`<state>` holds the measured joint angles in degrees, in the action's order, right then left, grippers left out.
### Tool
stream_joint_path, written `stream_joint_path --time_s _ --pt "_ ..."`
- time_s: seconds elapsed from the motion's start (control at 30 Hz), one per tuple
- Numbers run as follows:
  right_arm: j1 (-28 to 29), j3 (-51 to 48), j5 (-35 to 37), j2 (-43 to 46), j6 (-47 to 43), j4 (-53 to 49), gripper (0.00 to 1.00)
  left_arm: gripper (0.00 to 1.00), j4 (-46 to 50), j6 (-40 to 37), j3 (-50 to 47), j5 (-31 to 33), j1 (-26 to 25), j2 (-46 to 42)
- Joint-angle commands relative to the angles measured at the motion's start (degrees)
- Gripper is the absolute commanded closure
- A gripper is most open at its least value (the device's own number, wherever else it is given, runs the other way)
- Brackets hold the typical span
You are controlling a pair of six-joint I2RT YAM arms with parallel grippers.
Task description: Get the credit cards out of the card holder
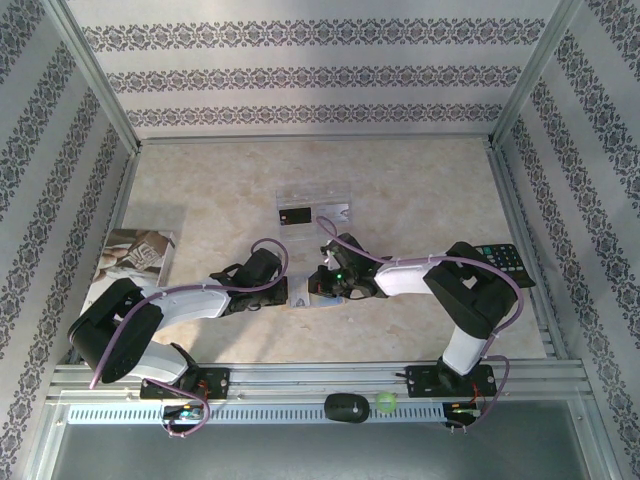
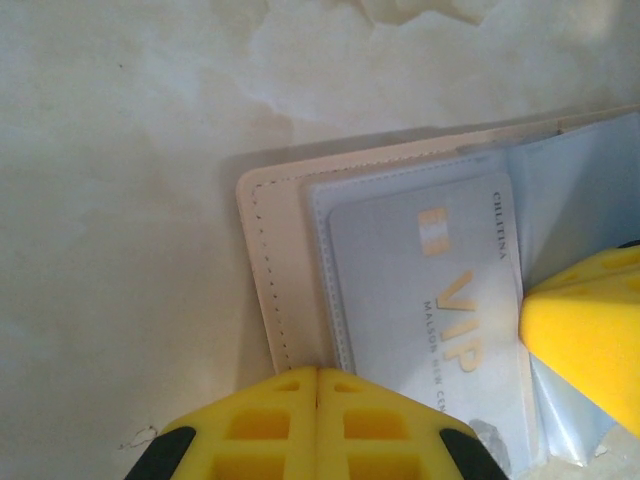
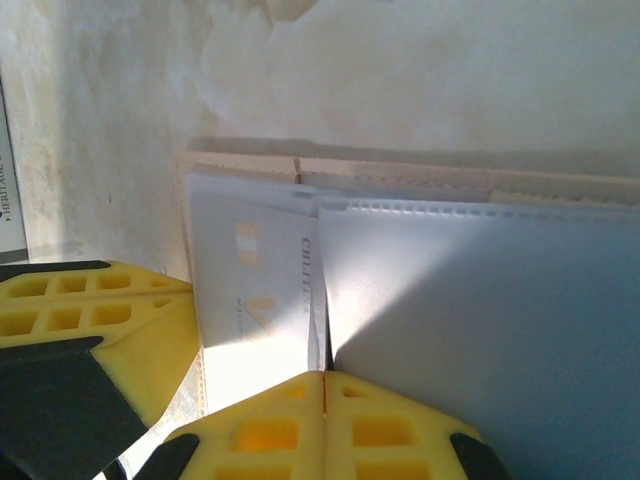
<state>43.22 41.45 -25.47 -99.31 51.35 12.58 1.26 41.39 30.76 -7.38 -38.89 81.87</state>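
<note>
You've got three credit cards on show: one black card [image 1: 293,215], two pale cards [image 2: 430,290]. One card holder [image 2: 272,270]. Two grippers, count them: left gripper [image 2: 317,375], right gripper [image 3: 325,380]. Then one clear tray [image 1: 335,207], one booklet [image 1: 135,255], one keypad device [image 1: 505,262], one green ball [image 1: 386,403].

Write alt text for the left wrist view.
An open tan card holder lies on a pale marbled table, a pale card marked VIP inside its clear sleeve. The yellow left gripper, shut, sits at the holder's bottom edge.
</note>
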Motion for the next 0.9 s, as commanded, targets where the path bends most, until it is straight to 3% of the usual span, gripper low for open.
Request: stream_joint_path --time_s 0.0,0.23,0.43,0.63,0.87 --pt "-0.7 -2.3 3.1 2.4 0.8 -0.2 1.00 1.00 1.1 -0.1 -2.6 -0.1 0.6 3.1" --pt "-1.7 -4.8 6.5 7.0 0.4 -3.3 1.00 1.00 1.1 -0.3 -3.0 -0.4 1.1 2.7" --pt "-1.7 -3.3 4.8 5.2 -0.1 -3.5 1.00 1.00 1.2 -0.5 -2.5 -0.9 1.4 2.4" --pt "-1.6 -3.5 5.3 4.4 -0.5 -3.3 1.00 0.83 6.0 -2.0 -0.7 0.6 1.4 -4.7" --pt "-1.5 -3.8 5.5 4.8 -0.7 -3.1 1.00 0.84 10.4 -3.8 2.8 1.9 1.4 -10.0"
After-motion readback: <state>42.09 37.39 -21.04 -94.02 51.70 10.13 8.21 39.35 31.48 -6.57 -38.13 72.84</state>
